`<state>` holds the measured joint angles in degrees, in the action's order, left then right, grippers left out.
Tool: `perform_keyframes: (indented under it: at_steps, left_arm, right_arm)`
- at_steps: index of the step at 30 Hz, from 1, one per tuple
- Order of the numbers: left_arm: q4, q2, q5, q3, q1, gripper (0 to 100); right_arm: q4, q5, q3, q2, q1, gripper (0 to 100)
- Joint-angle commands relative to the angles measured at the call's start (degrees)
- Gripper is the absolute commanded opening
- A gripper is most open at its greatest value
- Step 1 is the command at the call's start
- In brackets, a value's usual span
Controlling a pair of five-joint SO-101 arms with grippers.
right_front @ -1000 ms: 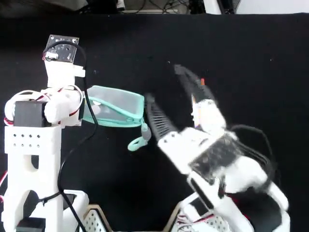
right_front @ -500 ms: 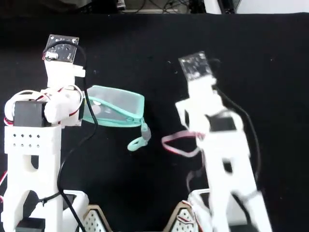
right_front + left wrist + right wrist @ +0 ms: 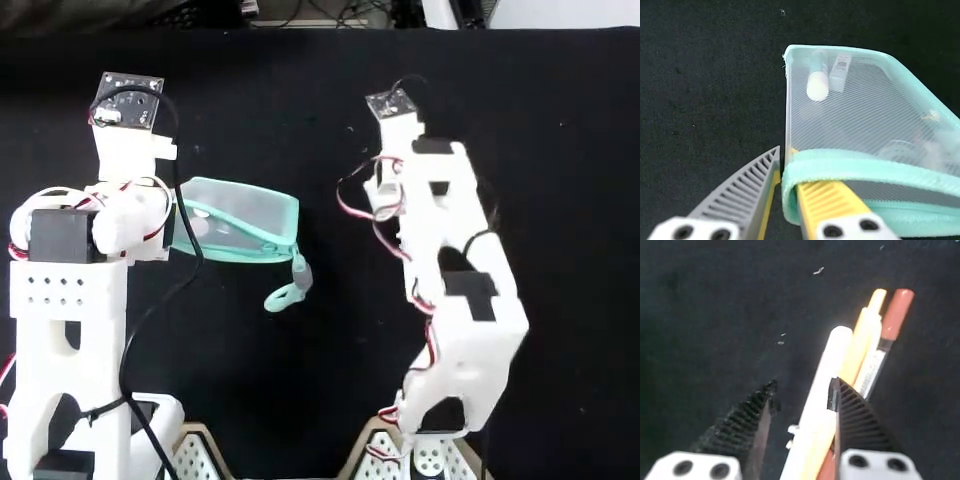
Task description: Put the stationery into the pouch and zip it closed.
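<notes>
Near the pouch (image 3: 860, 110) the left gripper (image 3: 785, 156) clamps, the right gripper (image 3: 804, 385) gapes over pens (image 3: 865, 335); centre before closing.

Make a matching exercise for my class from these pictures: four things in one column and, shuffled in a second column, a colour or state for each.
Column one:
1. pouch
2. left gripper
3. right gripper
4. white pen

Column two:
a. lies on the black table beside an orange pen
b. open, black in colour
c. mint green, see-through mesh
d. shut on the pouch's rim

Pairs: 1-c, 2-d, 3-b, 4-a.
</notes>
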<state>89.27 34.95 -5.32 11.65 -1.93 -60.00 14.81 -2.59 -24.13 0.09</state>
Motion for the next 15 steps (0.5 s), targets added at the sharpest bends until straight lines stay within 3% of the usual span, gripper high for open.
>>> perform_keyframes:
  at_steps: [1,15]
  left_arm:
    - [-0.79,0.18,-0.44,-0.04,-0.48,3]
    - [-0.79,0.18,-0.53,-0.04,-0.48,3]
  right_arm:
    - [-1.05,1.58,5.23,-0.92,1.41,16.6]
    - [1.41,3.25,5.67,-1.19,0.62,16.6]
